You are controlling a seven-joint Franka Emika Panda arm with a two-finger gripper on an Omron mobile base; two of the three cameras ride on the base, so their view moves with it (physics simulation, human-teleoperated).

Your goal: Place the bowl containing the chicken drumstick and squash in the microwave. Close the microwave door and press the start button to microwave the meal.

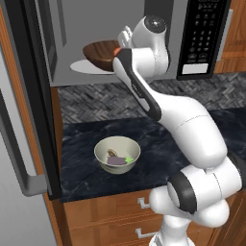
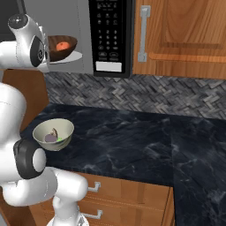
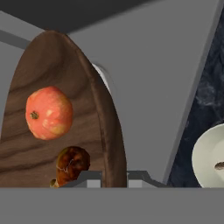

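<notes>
left base view: the bowl point(image 1: 100, 54) sits inside the microwave point(image 1: 139, 29), over the white turntable plate point(image 1: 80, 67), with the arm's wrist at its right rim; the microwave door point(image 1: 29, 103) hangs wide open to the left of the microwave, and a cream bowl point(image 1: 116, 154) stands on the counter point(image 1: 86, 168) below it. right base view: inside the microwave, left of its black keypad panel point(image 2: 110, 35), the bowl shows the squash point(image 2: 62, 46). hand view: the gripper point(image 3: 114, 178) is clenched on the bowl's rim, one fingertip either side; the squash and the chicken drumstick point(image 3: 71, 163) lie inside. judgement: lower until the bowl rests flat and centred on the plate, let go only then, and back straight out without nudging the rim.
</notes>
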